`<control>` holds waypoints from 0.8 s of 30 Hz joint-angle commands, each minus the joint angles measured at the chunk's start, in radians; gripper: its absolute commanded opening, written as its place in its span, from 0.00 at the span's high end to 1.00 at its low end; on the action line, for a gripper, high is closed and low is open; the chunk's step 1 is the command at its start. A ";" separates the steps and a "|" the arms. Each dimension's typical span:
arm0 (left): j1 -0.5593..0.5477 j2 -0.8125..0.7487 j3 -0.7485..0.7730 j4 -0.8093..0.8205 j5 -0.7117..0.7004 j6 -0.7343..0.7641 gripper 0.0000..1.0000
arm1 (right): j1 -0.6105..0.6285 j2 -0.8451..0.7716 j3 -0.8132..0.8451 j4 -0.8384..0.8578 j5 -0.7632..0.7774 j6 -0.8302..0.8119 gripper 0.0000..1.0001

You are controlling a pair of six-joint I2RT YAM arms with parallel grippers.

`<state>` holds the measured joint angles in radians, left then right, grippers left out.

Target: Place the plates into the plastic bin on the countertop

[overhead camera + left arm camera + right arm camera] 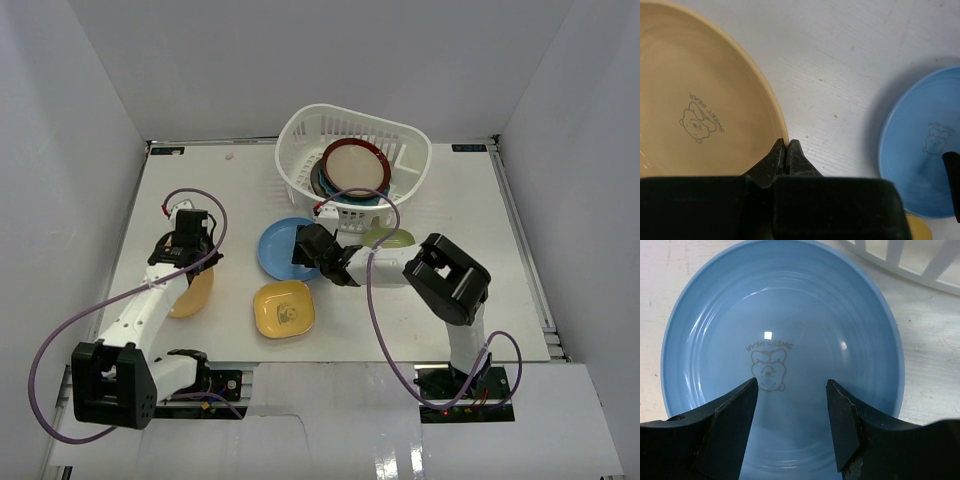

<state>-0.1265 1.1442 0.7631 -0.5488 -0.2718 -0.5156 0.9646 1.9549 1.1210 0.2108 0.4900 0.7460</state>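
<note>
Our left gripper (786,147), pinched closed, sits at the rim of the orange-yellow plate (695,100); our right gripper (790,385) spreads wide above the light blue plate (780,305). Nearest us lies the yellow plate (283,308); farther back, past the green plate (395,237), the plastic bin (296,165) on the countertop (480,250) holds the maroon-rimmed beige plate (354,165).

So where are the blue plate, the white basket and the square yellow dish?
blue plate (780,330), right wrist view, its inner base.
white basket (296,172), top view, its left wall.
square yellow dish (284,309), top view, its centre.
</note>
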 commanded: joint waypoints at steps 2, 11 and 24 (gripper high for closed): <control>0.002 -0.070 -0.022 0.044 0.060 0.000 1.00 | 0.006 -0.017 -0.010 0.008 -0.001 -0.005 0.38; 0.002 -0.121 -0.030 0.066 0.128 0.009 1.00 | 0.011 -0.231 -0.081 -0.077 0.143 -0.111 0.28; 0.002 -0.158 -0.039 0.085 0.178 0.012 1.00 | -0.041 -0.103 -0.121 -0.099 0.072 0.036 0.51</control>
<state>-0.1261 1.0149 0.7269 -0.4927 -0.1143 -0.5129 0.9363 1.8381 0.9825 0.1059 0.5774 0.7273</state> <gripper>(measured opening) 0.022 0.552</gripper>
